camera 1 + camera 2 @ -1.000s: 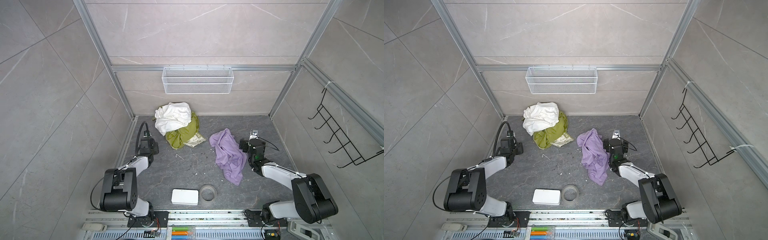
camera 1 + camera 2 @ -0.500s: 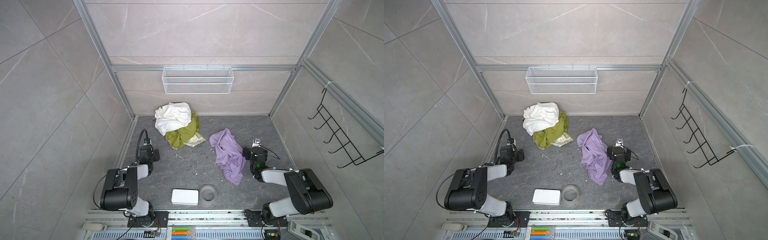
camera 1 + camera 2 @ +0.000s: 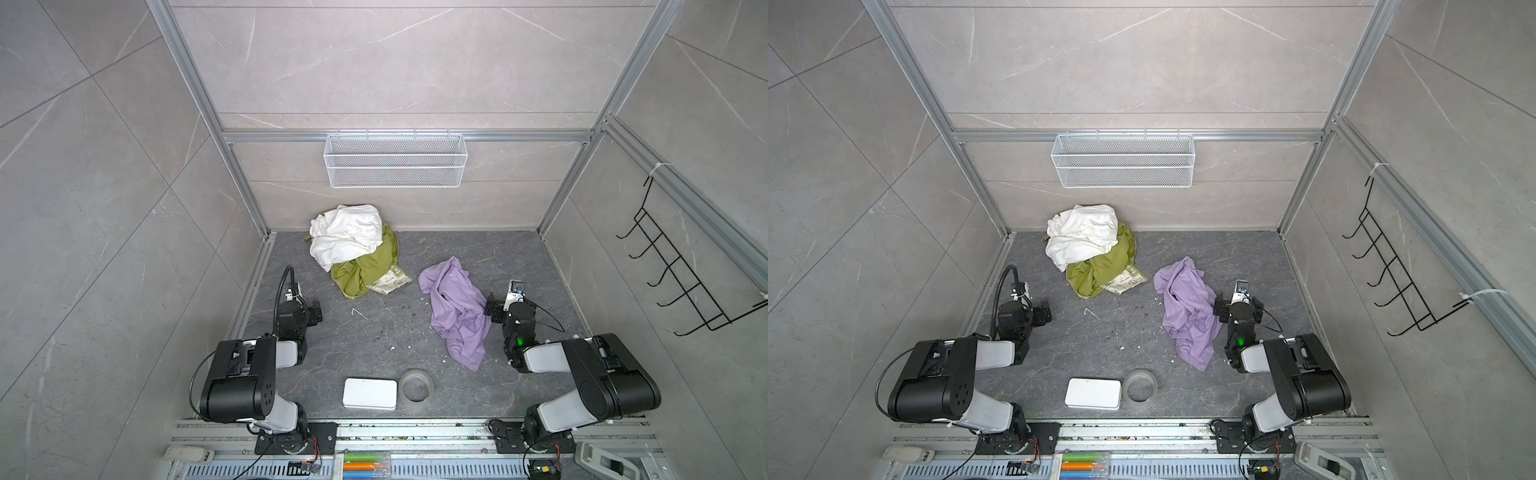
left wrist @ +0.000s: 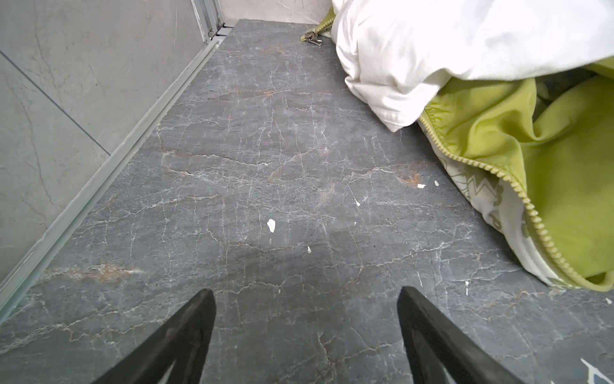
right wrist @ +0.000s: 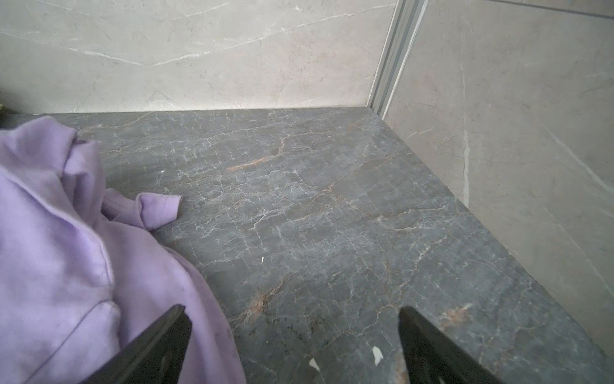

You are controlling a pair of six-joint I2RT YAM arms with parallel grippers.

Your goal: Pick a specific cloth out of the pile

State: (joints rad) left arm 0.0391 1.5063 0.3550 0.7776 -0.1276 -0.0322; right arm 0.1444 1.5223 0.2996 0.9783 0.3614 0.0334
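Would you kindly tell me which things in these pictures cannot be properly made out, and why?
- Cream printed piece: both top views, mostly buried under the olive-green cloth; print too small to read.
- Lavender cloth: right wrist view, cut off by the picture's edge; one of the fingers of the right gripper covers part.
- White cloth: left wrist view, cut off by the edge, washed out so folds vanish.

No legible text or labels.

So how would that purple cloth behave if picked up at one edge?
Probably floppy: the purple cloth lies in soft crumpled folds, so it should drape and trail. Likely light, since the fabric looks thin. Pushed, it would probably bunch, not slide.
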